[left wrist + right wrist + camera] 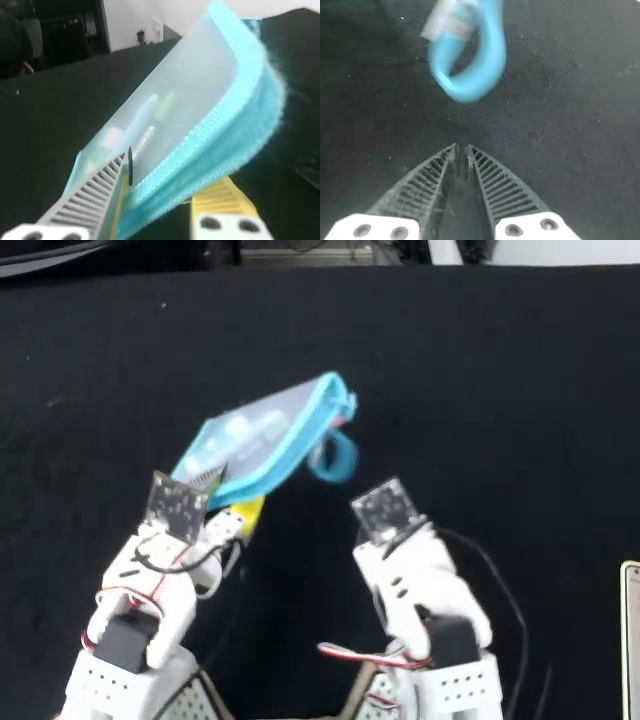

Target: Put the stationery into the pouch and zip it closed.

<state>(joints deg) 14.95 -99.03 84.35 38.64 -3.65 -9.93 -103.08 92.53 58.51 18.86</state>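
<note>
A black surface (500,370) stretches across the scene, with two white robot arms side by side at its near edge. The left arm (140,590) and the right arm (425,610) each carry a speckled square marker plate above the wrist.

Between and beyond them is the pouch (262,435), a pale, see-through case edged in bright turquoise, held tilted with one long edge raised. From the left wrist camera its clear side rises away from the arm. Pale shapes (155,107) show through the side, too blurred to identify. Whether the zip is drawn cannot be told.

A turquoise loop (335,455) hangs from the end of the pouch nearest the right arm, with a pale tab (451,22) where it joins the pouch.

The left hand (228,498) is opening around the near corner of the pouch. Its grey finger (95,187) lies against the clear side and its yellow finger (225,200) sits under the turquoise edge.

The right hand (460,148) sits low over the bare surface just short of the loop, not touching it. Its two ribbed fingers are drawn together until only a sliver separates the tips, and they hold nothing.

A pale-edged object (631,640) sits at the surface's right margin, well apart from both arms.
</note>
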